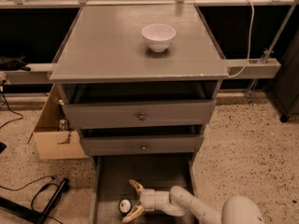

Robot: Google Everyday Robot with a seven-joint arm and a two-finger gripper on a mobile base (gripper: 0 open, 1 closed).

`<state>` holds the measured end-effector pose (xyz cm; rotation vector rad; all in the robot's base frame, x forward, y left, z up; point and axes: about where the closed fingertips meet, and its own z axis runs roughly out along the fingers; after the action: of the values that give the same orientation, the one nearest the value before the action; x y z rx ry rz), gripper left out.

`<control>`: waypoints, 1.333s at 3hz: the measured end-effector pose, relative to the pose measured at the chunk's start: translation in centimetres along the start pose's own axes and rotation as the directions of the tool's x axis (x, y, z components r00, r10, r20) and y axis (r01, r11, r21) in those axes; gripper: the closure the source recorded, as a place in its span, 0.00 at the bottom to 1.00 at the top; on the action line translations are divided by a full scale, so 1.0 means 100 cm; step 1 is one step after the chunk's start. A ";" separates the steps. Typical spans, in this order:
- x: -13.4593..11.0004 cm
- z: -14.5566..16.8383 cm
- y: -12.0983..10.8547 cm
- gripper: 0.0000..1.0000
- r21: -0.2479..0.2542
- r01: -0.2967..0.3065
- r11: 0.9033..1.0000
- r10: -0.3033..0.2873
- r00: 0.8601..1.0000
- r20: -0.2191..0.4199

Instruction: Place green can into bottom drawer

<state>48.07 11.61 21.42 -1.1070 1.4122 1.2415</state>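
Note:
The bottom drawer [154, 176] is pulled out at the foot of the grey cabinet, its flat grey floor showing. The green can [124, 205] stands upright on that floor near the front left; I see mostly its silver top. My gripper [133, 200] reaches in from the lower right on its white arm. It is open, with the tan fingers [136, 186] spread wide just right of the can and not gripping it.
A white bowl [159, 36] sits on the cabinet top. Two upper drawers with round knobs [141, 116] stand slightly ajar above the open one. A cardboard box [53, 139] and a black cable [46, 197] lie on the floor at left.

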 end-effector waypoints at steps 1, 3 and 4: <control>-0.025 -0.008 0.012 0.00 0.019 0.042 0.999 -0.043 0.999 0.029; -0.115 -0.073 0.043 0.00 0.162 0.144 0.976 -0.144 0.989 -0.008; -0.166 -0.123 0.079 0.00 0.207 0.169 0.964 -0.163 0.985 -0.048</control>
<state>42.19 0.89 39.87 -1.0771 1.4071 0.9365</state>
